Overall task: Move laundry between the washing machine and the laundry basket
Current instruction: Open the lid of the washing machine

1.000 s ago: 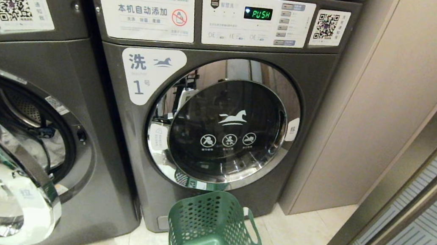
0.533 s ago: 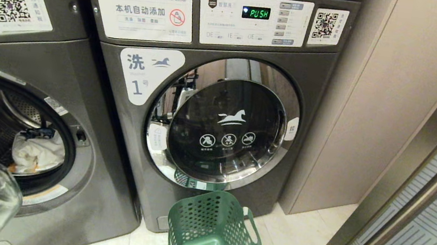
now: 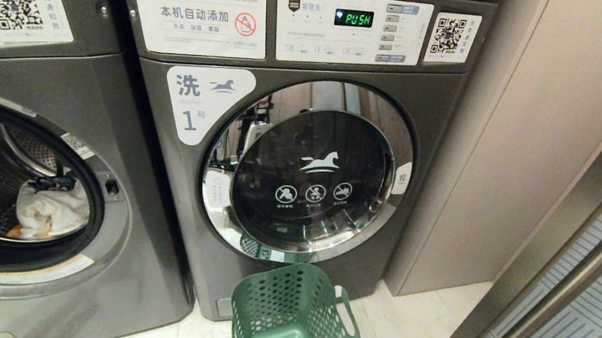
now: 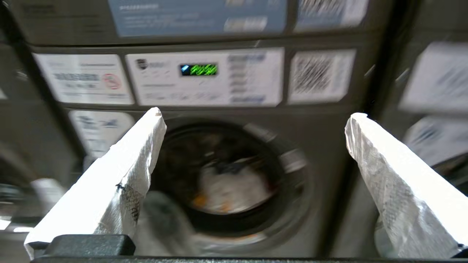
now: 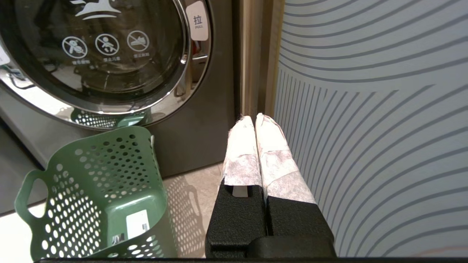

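Your left gripper (image 4: 252,120), spread wide, faces the open washing machine (image 3: 10,187) holding laundry (image 3: 50,210); right gripper (image 5: 256,122) clenched empty beside green basket (image 3: 296,327).

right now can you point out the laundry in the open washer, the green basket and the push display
laundry (image 3: 52,211), head view, on the white bundle inside the open drum
green basket (image 3: 282,302), head view, on its perforated back wall
push display (image 3: 353,18), head view, on the green lit letters

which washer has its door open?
The left washer, the one with white laundry visible in its drum. The washer marked 1, behind the green basket, is shut.
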